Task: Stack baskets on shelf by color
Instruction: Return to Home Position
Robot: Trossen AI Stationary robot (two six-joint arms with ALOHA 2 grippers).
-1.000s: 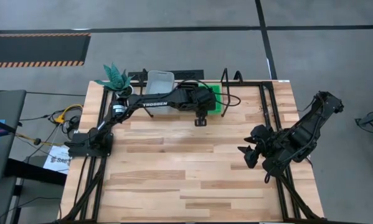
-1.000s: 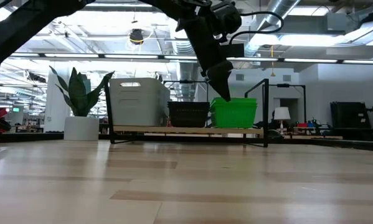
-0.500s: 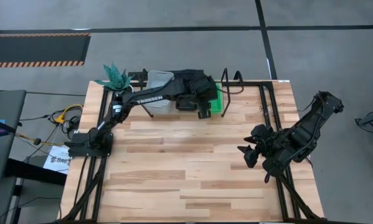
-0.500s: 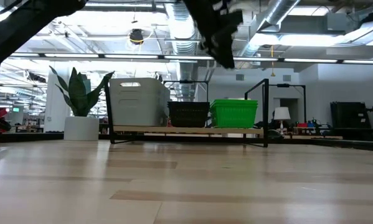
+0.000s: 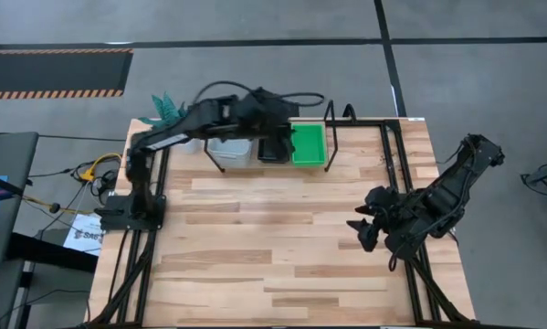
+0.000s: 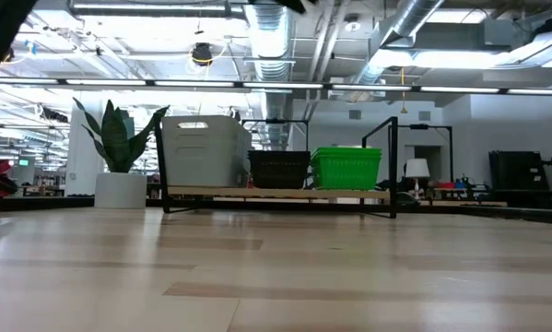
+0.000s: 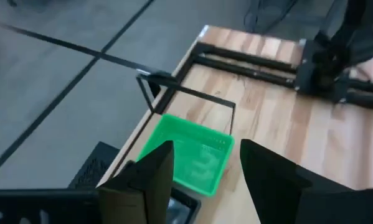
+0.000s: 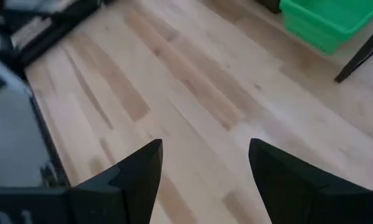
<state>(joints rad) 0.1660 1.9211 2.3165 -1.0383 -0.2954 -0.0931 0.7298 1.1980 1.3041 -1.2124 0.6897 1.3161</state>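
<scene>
The shelf (image 6: 276,193) stands along the table's far edge. On it sit a pale grey-white basket stack (image 6: 202,150), a black basket stack (image 6: 278,169) and a green basket stack (image 6: 346,167), side by side. From above, the green basket stack (image 5: 308,144) and the white basket stack (image 5: 229,151) show, while my left arm covers the black one. My left gripper (image 7: 206,148) is open, high above the shelf, with the green basket stack (image 7: 192,152) seen between its fingers. My right gripper (image 5: 359,228) hangs open over the table's right part.
A potted plant (image 6: 119,148) stands at the shelf's left end. Black wire loops (image 5: 335,119) rise at the shelf's right end. Bare wooden tabletop (image 5: 273,238) lies between the shelf and the near edge. The green basket stack (image 8: 323,22) shows far off in the right wrist view.
My left gripper has risen from just in front of the green basket stack, up out of the low view's top. Its arm has folded back toward the table's far left. The baskets on the shelf have stayed in place.
</scene>
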